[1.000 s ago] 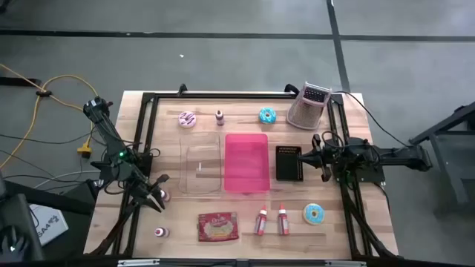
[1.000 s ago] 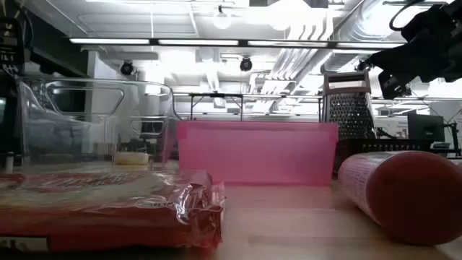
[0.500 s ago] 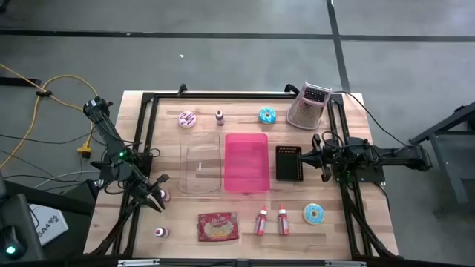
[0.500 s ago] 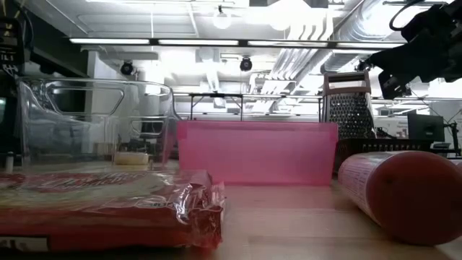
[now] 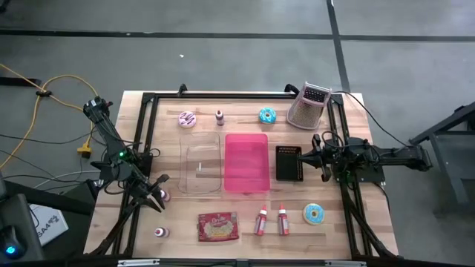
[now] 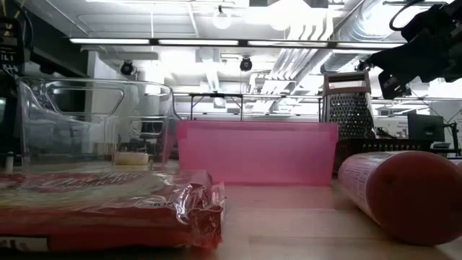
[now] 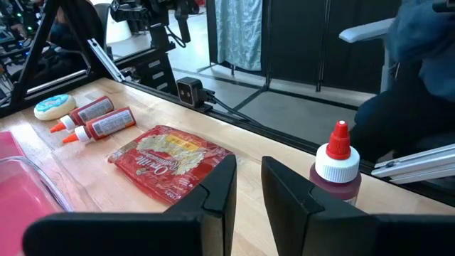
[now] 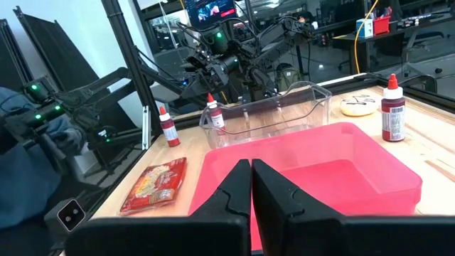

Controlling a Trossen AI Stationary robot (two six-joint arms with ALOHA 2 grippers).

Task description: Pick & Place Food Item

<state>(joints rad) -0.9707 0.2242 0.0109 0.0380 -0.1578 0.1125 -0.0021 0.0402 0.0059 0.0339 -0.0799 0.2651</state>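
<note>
A red packet of flatbreads [image 5: 217, 226] lies flat near the table's front edge; it also shows in the left wrist view [image 7: 167, 160] and the low view [image 6: 101, 206]. A pink donut [image 5: 187, 119] and a blue donut [image 5: 267, 115] lie at the far side, and another blue donut [image 5: 314, 214] lies at the front right. My left gripper [image 5: 157, 200] [image 7: 249, 167] hovers at the front left, slightly open and empty. My right gripper [image 5: 300, 157] [image 8: 251, 165] is shut and empty above a black tray [image 5: 288, 163].
A clear bin [image 5: 202, 165] and a pink bin [image 5: 246, 162] stand side by side mid-table. Two red squeeze bottles [image 5: 272, 220] lie at the front. Small red bottles stand by my left gripper [image 7: 334, 167] and at the far side [image 5: 220, 116]. A grater [image 5: 308, 105] stands far right.
</note>
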